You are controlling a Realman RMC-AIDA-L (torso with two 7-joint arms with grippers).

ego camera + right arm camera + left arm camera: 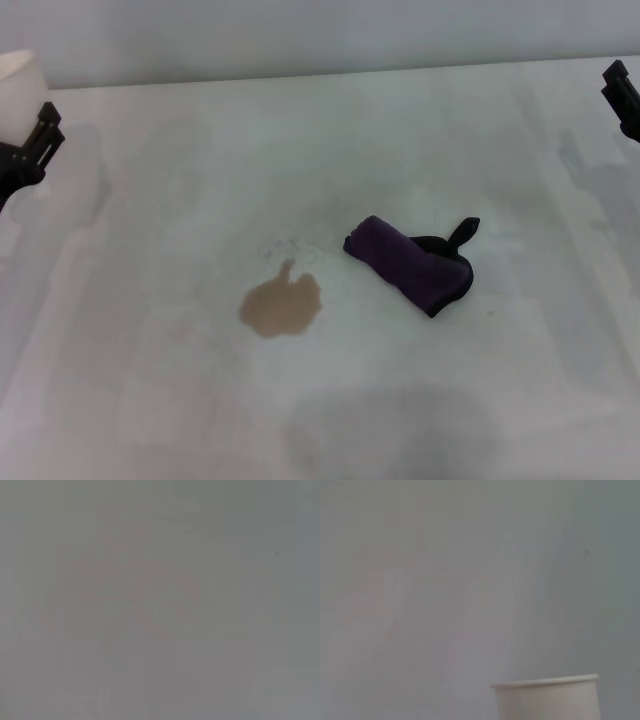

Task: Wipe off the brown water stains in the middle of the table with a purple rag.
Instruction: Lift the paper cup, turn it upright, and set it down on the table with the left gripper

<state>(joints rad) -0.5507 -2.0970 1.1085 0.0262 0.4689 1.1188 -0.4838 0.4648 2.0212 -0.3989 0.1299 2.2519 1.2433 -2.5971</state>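
Nearest the head camera lies the bare front stretch of the table (150, 420), a wide white matte top with faint grey smudges. Just beyond it, near the middle, sit the brown water stains (281, 305): 1 light tan blotch, roundish, with a small nub pointing toward the far edge. To the robot's right of the blotch and slightly farther back lies the purple rag (410, 264), a thick rolled bundle of dark purple cloth with black edging and a small black loop tab sticking up at its far right end. The rag is near the stain but apart from it, with bare white table between them.

The left gripper (28, 150) shows at the left edge of the head view, far from the stain and the rag; whether its jaws are apart or together cannot be told. Right beside it, at the far left corner, stands a pale cup (547, 698), whose rim and upper wall also show in the left wrist view. The right gripper (625, 95) shows only as a black tip at the right edge, well away from the rag; how its jaws stand cannot be told either. The right wrist view shows only plain grey surface.
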